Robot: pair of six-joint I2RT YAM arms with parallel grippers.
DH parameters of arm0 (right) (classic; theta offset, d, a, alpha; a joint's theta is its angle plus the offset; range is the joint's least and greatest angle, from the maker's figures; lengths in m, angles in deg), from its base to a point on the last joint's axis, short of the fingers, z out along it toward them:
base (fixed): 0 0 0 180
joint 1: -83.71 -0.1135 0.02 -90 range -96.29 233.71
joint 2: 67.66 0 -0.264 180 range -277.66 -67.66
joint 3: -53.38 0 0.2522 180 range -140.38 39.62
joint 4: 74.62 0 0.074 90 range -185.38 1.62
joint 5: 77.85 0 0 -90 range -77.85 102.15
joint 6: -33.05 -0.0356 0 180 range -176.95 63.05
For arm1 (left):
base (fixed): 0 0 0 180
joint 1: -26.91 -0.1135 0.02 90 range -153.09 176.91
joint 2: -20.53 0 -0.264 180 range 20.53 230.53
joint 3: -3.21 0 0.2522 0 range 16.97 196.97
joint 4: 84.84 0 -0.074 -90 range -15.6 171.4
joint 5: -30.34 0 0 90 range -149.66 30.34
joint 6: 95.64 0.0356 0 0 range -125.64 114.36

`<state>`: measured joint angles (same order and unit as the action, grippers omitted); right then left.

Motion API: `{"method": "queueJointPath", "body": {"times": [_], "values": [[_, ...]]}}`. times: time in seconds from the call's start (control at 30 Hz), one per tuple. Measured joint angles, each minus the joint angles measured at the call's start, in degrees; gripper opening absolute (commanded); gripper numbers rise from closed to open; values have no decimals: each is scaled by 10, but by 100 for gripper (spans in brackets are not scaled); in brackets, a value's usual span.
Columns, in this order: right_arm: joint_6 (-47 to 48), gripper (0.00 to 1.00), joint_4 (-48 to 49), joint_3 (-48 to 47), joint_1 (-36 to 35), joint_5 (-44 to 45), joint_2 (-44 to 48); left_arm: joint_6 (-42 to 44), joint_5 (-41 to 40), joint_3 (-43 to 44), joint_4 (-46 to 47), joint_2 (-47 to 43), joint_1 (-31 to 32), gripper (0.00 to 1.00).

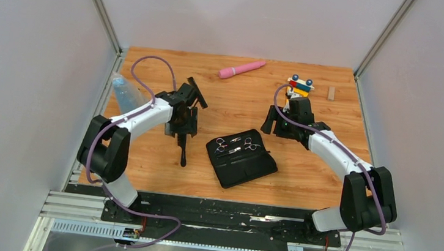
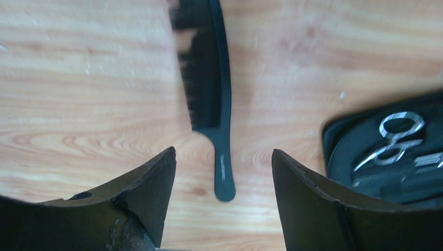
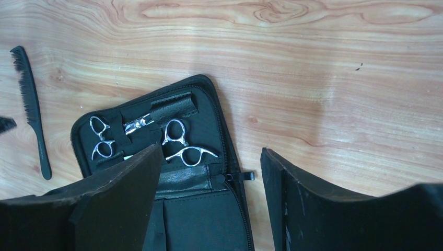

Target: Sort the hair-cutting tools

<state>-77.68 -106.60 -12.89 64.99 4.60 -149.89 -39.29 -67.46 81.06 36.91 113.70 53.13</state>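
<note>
Two silver scissors (image 1: 222, 144) (image 1: 250, 144) sit strapped in an open black zip case (image 1: 246, 168). They also show in the right wrist view (image 3: 102, 140) (image 3: 182, 142), and one shows in the left wrist view (image 2: 398, 135). A black comb with a handle (image 1: 182, 152) lies on the wood left of the case; it also shows in the left wrist view (image 2: 211, 89) and the right wrist view (image 3: 31, 104). The slim black strip behind the left wrist is part of the gripper. My left gripper (image 1: 182, 128) (image 2: 223, 154) is open and empty above the comb's handle. My right gripper (image 1: 275, 126) (image 3: 209, 151) is open and empty above the case's right edge.
A pink wand (image 1: 242, 68) lies at the back. A coloured block toy (image 1: 300, 84) and a small wooden block (image 1: 331, 93) stand at the back right. A clear plastic item (image 1: 125, 93) lies at the left edge. Grey walls close in on three sides.
</note>
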Motion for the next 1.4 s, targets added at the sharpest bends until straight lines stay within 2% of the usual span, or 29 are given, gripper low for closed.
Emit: {"method": "queueJointPath", "body": {"times": [0.2, 0.37, 0.77, 0.93, 1.3, 1.4], "values": [[0, 71, -4, 2, 0, 1, 0, -16, -35, 47, 30, 60, -23, 72], [0, 71, -4, 2, 0, 2, 0, -24, -39, 54, 42, 106, -35, 71], [0, 71, -3, 11, 0, 2, 0, -34, -20, 60, 62, 136, -46, 63], [0, 71, -3, 11, 0, 2, 0, -34, -20, 62, 63, 138, -46, 55], [0, 71, -3, 11, 0, 2, 0, -20, -20, 70, 62, 142, -46, 25], [0, 71, -3, 11, 0, 2, 0, -16, -17, 71, 60, 142, -46, 22]]}}
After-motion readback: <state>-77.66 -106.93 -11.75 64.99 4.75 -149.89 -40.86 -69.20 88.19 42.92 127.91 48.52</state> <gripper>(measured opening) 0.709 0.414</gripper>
